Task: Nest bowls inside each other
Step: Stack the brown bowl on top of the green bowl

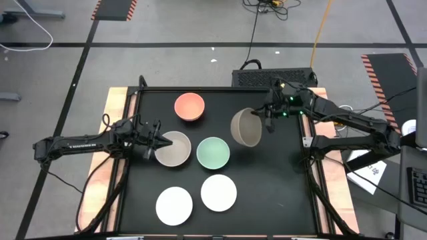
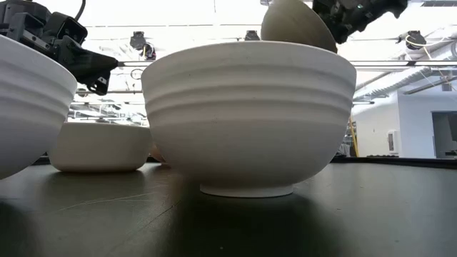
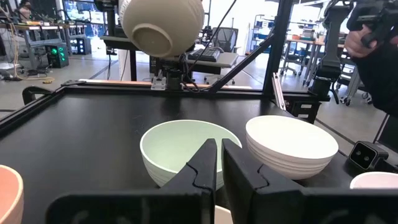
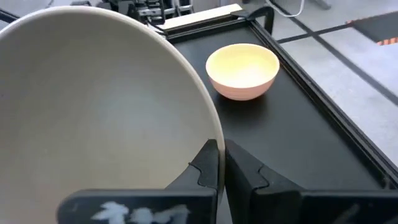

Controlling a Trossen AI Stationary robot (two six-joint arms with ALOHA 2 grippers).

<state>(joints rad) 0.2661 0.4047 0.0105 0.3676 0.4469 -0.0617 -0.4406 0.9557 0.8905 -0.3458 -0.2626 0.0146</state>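
Right tool (image 1: 265,124) is clamped on the rim of the olive-grey bowl (image 1: 246,127), fingers closed with the wall pinched between them. The bowl hangs tilted on its side, clear of the tabletop (image 1: 280,180); the low view shows it raised above the other bowls.

Step in hand, as judged: carrying this bowl to a receiving bowl. The next move calls for levelling the bowl, centring it over the chosen receiver, lowering until it seats, then releasing the rim.

Nearest receiver: the mint green bowl (image 1: 213,153), just beside and below the carried bowl, upright and empty. The salmon-orange bowl (image 1: 189,107) stands a little farther off, toward the far edge, also empty. Beyond the mint bowl lies the beige-grey bowl (image 1: 173,149).

Left tool (image 1: 153,139) is closed, its fingertips at the rim of the beige-grey bowl; whether it grips that rim cannot be told.

Farthest from the right tool, at the near edge, stand two white bowls (image 1: 219,192) (image 1: 174,205), side by side and apart from each other.

No bowl is nested yet.
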